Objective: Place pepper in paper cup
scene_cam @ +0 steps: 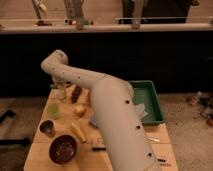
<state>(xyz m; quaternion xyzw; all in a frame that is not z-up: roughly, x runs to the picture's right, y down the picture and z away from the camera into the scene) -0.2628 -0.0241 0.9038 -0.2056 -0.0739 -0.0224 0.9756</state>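
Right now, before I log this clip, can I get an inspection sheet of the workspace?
Surface: wooden table, crowded on its left half.
Job's things: paper cup at the far left end; pepper not seen.
Clutter: green cup, dark cup, red bowl, pale yellow vegetable, small yellow item, dark red item, green tray on the right.
Grippers: tool just above the paper cup; the arm spans the table.
Cables: nothing seen.
Surroundings: dark counter front behind, speckled floor to the right.
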